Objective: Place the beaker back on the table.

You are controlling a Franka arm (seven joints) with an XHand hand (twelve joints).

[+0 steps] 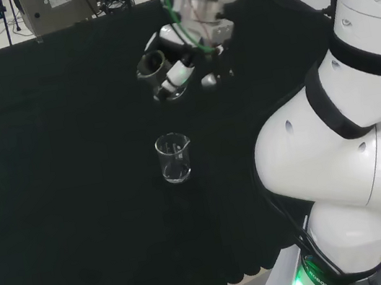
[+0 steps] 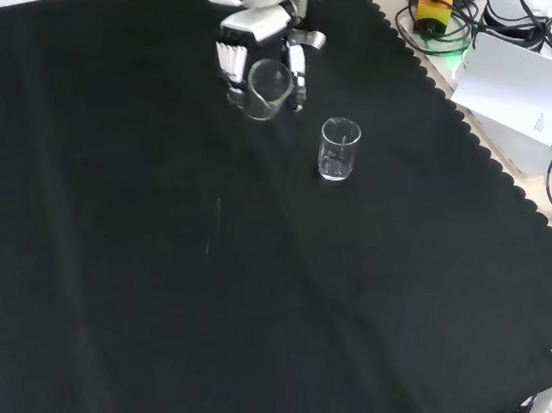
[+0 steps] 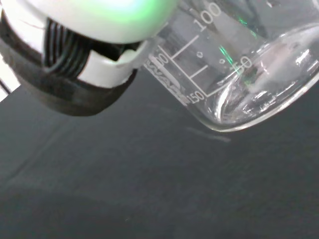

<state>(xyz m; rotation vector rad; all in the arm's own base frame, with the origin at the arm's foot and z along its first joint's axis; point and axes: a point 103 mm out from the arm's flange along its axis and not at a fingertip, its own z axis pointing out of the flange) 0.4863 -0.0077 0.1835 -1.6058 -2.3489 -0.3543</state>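
Note:
My hand (image 1: 187, 59) is curled round a clear glass beaker (image 1: 155, 69), which hangs tilted above the black cloth with its mouth turned to the left of the head view. In the front view this held beaker (image 2: 266, 89) sits between the fingers (image 2: 233, 62) near the top of the cloth. The wrist view shows its base and printed scale (image 3: 234, 69) close up, beside a finger (image 3: 75, 74), with the cloth below. A second clear beaker (image 1: 174, 157) (image 2: 338, 149) stands upright on the cloth, apart from the hand and nearer the arm's base.
The cloth's scalloped edge (image 2: 500, 184) runs down the right of the front view. Beyond it lie a white box (image 2: 523, 86) and cables. A grey device (image 1: 58, 7) sits past the cloth's far edge in the head view.

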